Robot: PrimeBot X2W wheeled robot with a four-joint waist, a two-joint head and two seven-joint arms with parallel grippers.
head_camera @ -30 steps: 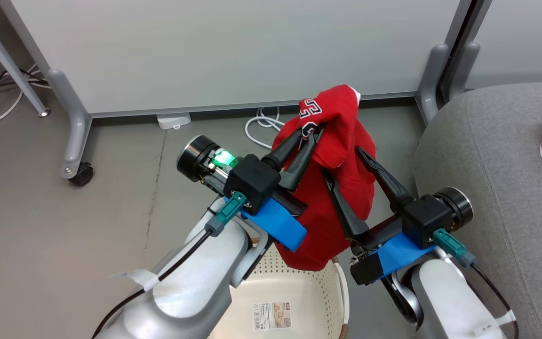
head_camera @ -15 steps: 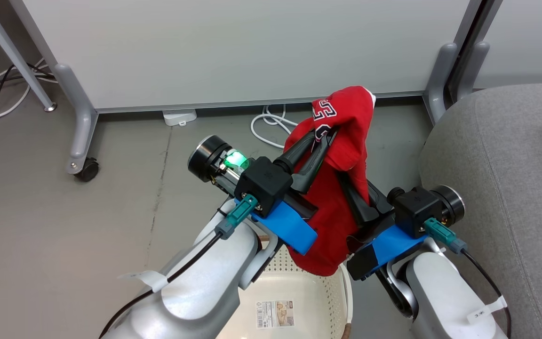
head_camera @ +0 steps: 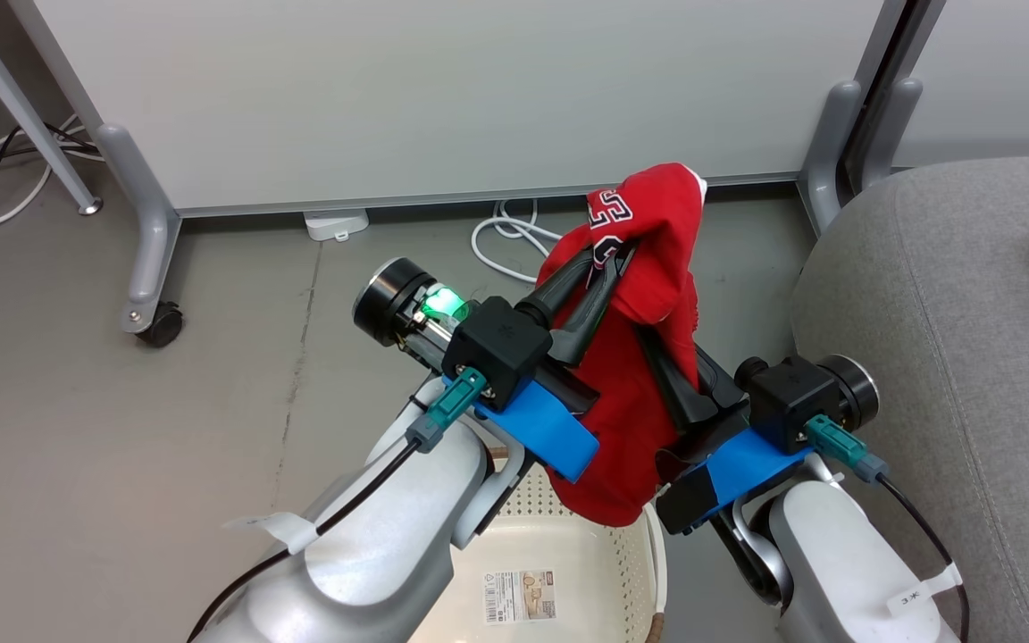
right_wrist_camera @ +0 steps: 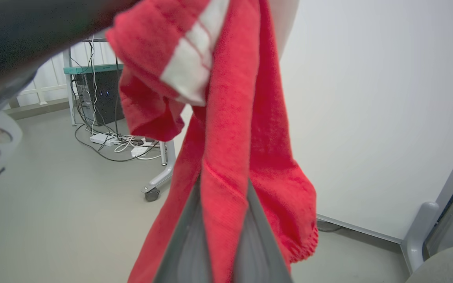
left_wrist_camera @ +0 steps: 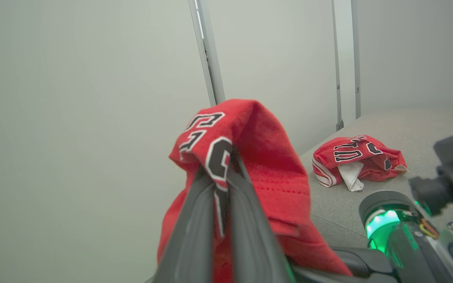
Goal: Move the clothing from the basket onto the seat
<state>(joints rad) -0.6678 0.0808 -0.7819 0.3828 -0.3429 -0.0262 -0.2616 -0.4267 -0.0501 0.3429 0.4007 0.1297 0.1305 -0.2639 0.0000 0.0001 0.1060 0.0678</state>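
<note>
- Left jaws are pressed together, pinching the jersey (head_camera: 613,402) near its top fold, right by the black-and-white number; the cloth drapes over and past their tips
- Right jaws are closed on the same jersey, pinching a fold lower down, just right of the left jaws; in the right wrist view red cloth runs up between them
- Two pinch points probably keep the limp cloth gathered, so less of it trails during the carry
- The jersey hangs below both jaws, its lowest hem over the rim of the basket (head_camera: 559,536); whether it touches the rim I cannot tell
- The basket sits under and behind the jaws, with a label (head_camera: 519,597) on its bottom
- The seat (head_camera: 943,295) lies right of the right jaws, apart from them; a second garment (left_wrist_camera: 358,161) already rests on it, farther right
- Likely step: carry the jersey rightward over the seat, then let go; the hem will need enough height to clear the seat's rounded edge
</note>
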